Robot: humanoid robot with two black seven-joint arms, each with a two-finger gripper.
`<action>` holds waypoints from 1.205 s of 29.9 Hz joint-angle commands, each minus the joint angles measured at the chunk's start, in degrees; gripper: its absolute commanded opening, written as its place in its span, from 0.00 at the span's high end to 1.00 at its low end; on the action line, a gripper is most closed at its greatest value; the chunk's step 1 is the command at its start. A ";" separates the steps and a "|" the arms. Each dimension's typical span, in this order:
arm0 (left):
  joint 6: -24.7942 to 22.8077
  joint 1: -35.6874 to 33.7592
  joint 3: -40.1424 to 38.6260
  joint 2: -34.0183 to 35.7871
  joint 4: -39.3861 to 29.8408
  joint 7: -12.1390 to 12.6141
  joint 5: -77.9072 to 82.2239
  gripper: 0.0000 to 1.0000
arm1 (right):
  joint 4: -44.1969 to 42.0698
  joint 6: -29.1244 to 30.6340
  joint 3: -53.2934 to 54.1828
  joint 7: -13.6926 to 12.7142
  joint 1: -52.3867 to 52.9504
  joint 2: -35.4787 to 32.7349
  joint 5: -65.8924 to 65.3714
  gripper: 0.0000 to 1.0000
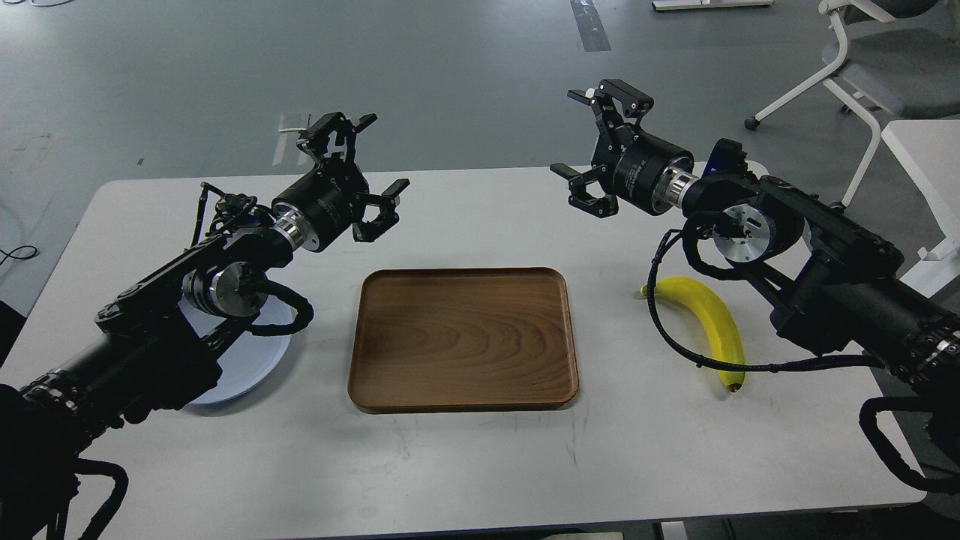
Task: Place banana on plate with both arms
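Observation:
The yellow banana (709, 319) lies on the white table at the right, partly crossed by a black cable of my right arm. The pale blue-grey plate (251, 367) lies at the left, mostly hidden under my left arm. My left gripper (360, 169) is open and empty, raised above the table behind the tray's left corner. My right gripper (589, 142) is open and empty, raised above the table's far edge, up and left of the banana.
A brown wooden tray (463, 337) lies at the table's middle between plate and banana. The white table (465, 457) has bare surface in front. A white chair (877, 60) and another white table edge (926, 150) stand at the far right.

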 commanded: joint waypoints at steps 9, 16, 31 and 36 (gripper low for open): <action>2.82 -0.18 0.06 0.08 0.08 0.27 0.26 0.02 | -0.18 -0.15 0.94 0.00 0.00 -0.08 0.00 0.00; 4.85 -0.71 0.15 -0.36 0.08 0.18 4.03 0.02 | -0.17 -0.15 0.68 0.00 0.00 0.09 -0.09 0.00; 5.91 -0.97 -0.64 -1.94 0.17 0.62 8.87 0.02 | -0.09 0.12 0.85 0.00 0.00 0.00 -0.09 0.00; 5.99 -1.06 -0.20 -1.86 0.08 0.79 8.87 0.02 | 0.09 0.47 0.85 0.00 0.00 -0.26 -0.09 0.00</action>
